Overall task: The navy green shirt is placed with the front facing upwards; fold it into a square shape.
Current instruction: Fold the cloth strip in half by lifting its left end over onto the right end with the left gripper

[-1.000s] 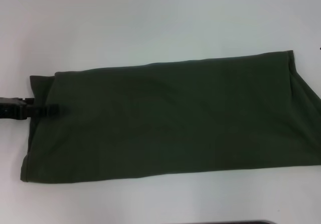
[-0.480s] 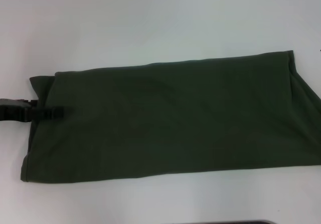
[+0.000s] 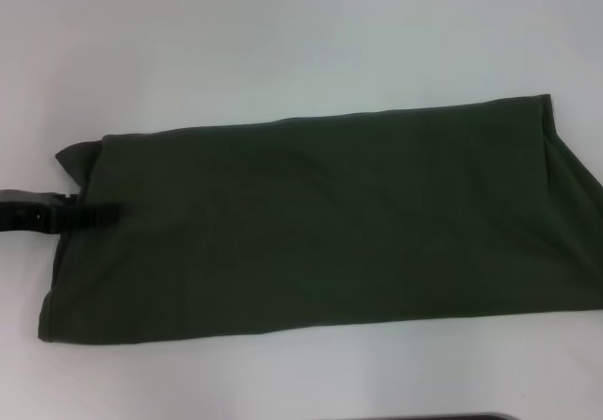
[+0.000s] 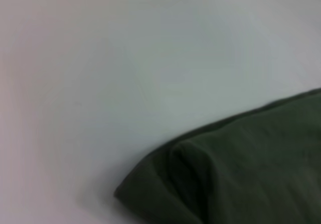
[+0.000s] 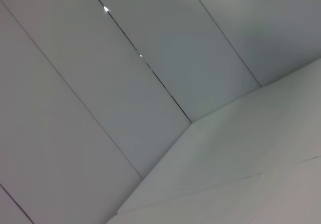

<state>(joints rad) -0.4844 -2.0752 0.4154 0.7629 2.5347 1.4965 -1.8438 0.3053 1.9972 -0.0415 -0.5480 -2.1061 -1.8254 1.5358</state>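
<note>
Surface: plain white desk (image 3: pixel 283 34), matte, filling the head view.

Item 1: dark olive-green cotton shirt (image 3: pixel 320 222), folded into a long band lying flat across the desk from the robot's left towards the right edge of the head view; plain green side up, no lettering visible. Its left end shows layered edges with one corner slightly raised, also seen in the left wrist view (image 4: pixel 241 174).

Item 2: black left tool (image 3: pixel 94 213), at the shirt's left edge, tip over the cloth; clenched or released cannot be told.

Item 3: right tool, not in view; its wrist camera shows pale panels only.

Change: left tool has shifted slightly lower along the edge since a second ago; shirt's upper left corner pushed inward and buckled.
</note>
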